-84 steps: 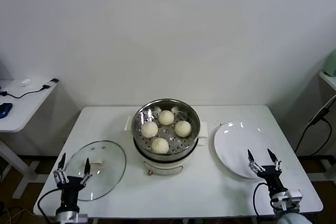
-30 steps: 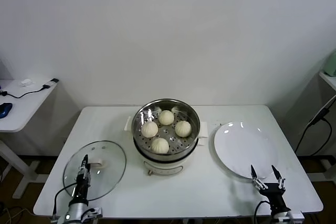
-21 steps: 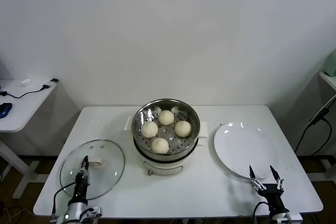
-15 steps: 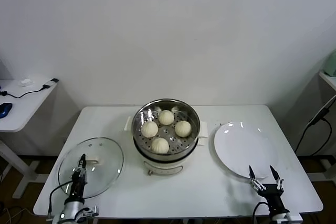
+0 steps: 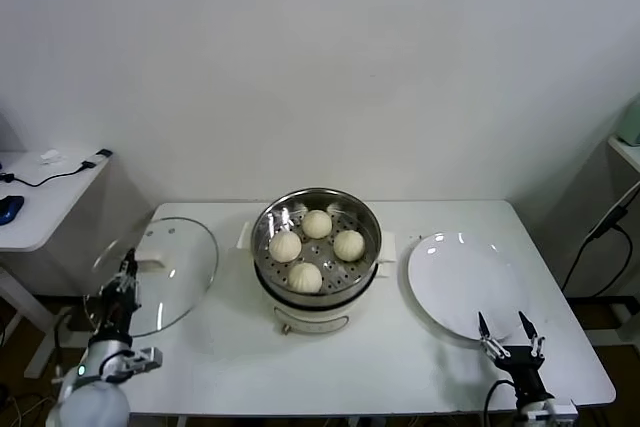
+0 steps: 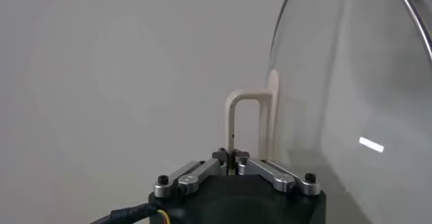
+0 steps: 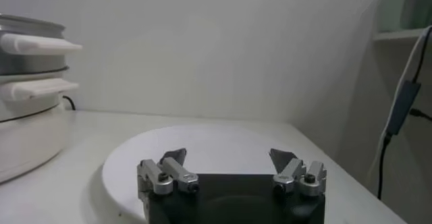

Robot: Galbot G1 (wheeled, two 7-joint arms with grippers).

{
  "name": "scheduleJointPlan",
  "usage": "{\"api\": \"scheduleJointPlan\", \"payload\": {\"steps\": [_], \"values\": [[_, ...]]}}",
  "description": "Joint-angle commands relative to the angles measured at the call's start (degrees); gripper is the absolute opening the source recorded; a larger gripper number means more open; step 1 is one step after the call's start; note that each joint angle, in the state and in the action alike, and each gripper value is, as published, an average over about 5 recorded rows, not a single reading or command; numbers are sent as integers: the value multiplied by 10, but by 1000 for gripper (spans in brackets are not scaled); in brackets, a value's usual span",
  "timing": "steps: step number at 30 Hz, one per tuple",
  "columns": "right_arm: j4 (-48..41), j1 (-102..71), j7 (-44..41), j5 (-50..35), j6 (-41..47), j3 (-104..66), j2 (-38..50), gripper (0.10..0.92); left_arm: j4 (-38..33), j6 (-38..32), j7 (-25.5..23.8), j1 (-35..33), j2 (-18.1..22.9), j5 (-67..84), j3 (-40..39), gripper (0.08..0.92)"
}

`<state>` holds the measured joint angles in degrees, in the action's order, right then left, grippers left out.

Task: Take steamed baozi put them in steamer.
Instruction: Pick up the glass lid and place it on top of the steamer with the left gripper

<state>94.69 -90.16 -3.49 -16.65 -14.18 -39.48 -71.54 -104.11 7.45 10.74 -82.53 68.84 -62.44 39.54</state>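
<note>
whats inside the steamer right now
Four baozi sit on the perforated tray inside the open steamer, with tray holes showing between them. Whatever lies beneath the tray is covered. The glass lid is off, raised at the left in the left gripper.

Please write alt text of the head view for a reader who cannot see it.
The left gripper holds a glass lid tilted up at the white table's left edge. Four steamed baozi sit in the open steamer at the centre, beside a bare white plate. The open right gripper waits near the plate.
</note>
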Motion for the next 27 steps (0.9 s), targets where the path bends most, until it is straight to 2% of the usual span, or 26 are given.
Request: {"api": "scheduleJointPlan", "payload": {"steps": [1,6,11,17,27], "values": [[4,4,5,48,13,-1,-3,823,-223,234,-206,35,-73,11,-88,136],[2,7,5,57,14,1,-6,823,-229,286,-245,80,-44,-90,-203,136],[0,6,4,58,11,4,-9,823,-219,307,-286,120,18,-180,-296,136],[-2,5,4,59,8,3,-13,823,-197,320,-314,155,82,-265,-363,136],[-4,7,5,62,2,-1,-26,823,-125,324,-317,187,204,-351,-443,136]]}}
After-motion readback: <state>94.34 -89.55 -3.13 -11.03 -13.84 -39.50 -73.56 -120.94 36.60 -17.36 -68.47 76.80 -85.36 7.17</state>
